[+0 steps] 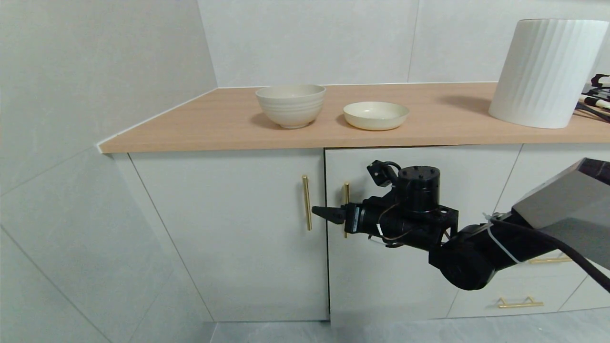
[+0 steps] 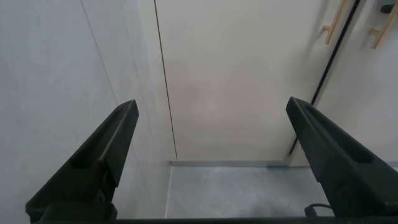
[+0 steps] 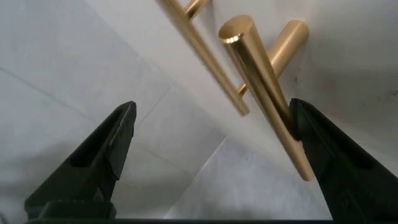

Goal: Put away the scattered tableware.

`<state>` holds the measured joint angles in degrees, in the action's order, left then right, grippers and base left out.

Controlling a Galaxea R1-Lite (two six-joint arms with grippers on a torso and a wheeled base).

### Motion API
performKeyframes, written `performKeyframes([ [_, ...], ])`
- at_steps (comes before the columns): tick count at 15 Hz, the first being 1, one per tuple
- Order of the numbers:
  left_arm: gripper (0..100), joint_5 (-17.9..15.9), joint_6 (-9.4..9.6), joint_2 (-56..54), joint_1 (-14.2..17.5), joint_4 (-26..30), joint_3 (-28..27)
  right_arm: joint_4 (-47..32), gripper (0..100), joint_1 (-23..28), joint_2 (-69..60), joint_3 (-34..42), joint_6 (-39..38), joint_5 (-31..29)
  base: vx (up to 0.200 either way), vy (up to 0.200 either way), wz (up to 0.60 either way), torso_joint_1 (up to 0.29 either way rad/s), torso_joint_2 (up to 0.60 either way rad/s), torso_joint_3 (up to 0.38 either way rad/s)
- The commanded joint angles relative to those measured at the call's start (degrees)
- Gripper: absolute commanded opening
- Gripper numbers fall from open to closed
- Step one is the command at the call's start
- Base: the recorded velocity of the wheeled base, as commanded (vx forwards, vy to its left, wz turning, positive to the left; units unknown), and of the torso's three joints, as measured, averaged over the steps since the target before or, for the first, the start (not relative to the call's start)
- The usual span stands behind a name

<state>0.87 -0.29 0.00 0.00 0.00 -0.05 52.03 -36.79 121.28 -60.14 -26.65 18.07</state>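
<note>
Showing the right end effector (image 1: 326, 214) held in front of the cabinet below the table (image 1: 200, 128), level with 2 vertical brass handles. The left door handle (image 1: 307, 202) and the right door handle (image 1: 346, 200) flank the dark seam between the left door (image 1: 228, 238) and the right door (image 1: 381, 286). In the right wrist view this end effector is open, its fingers (image 3: 93, 168) spread wide. The right door handle lies between them, close beside 1 finger; whether the 2 touch cannot be told. The left end effector (image 2: 211, 109) is likewise open and holds nothing. It faces the lower part of the left door, near the tiled wall (image 2: 56, 62) and above the grey floor (image 2: 230, 186). The task's tableware rests on the table. A deep cream bowl (image 1: 290, 105) with ribbed sides stands upright toward the corner. A shallow dish (image 1: 376, 115) of paler cream sits just beside it on the robot's right, not touching it. A tall ribbed white container (image 1: 548, 71) stands well apart from both, farther right on the same table. Several dark-handled utensils (image 1: 595, 97) lie beside it at the frame edge. A horizontal brass drawer handle (image 1: 519, 301) appears low on the cabinet at the right.
</note>
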Motion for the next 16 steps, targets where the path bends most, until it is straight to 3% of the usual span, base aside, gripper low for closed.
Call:
performKeyframes([
  [1, 100, 0.0, -0.06, 0.0, 0.0, 0.0, 0.0, -0.2, 100, -0.4, -4.2, 3.0, -0.1, 1.5, 0.000, 0.000, 0.00, 0.000, 0.00, 0.000],
  [3, 100, 0.0, -0.06, 0.0, 0.0, 0.0, 0.0, -1.8, 100, -2.0, -11.2, 12.0, -0.5, 10.4, 0.000, 0.000, 0.00, 0.000, 0.00, 0.000],
  [4, 100, 0.0, -0.06, 0.0, 0.0, 0.0, 0.0, -1.8, 100, -2.2, -12.7, 14.1, -0.5, 11.4, 0.000, 0.000, 0.00, 0.000, 0.00, 0.000],
  [9, 100, 0.0, 0.03, 0.0, 0.0, 0.0, 0.0, -1.4, 100, -2.8, -16.7, 20.0, -0.8, 11.5, 0.000, 0.000, 0.00, 0.000, 0.00, 0.000],
  [16, 100, 0.0, 0.03, 0.0, 0.0, 0.0, 0.0, -0.1, 100, -2.8, -18.2, 22.1, -0.9, 11.5, 0.000, 0.000, 0.00, 0.000, 0.00, 0.000],
])
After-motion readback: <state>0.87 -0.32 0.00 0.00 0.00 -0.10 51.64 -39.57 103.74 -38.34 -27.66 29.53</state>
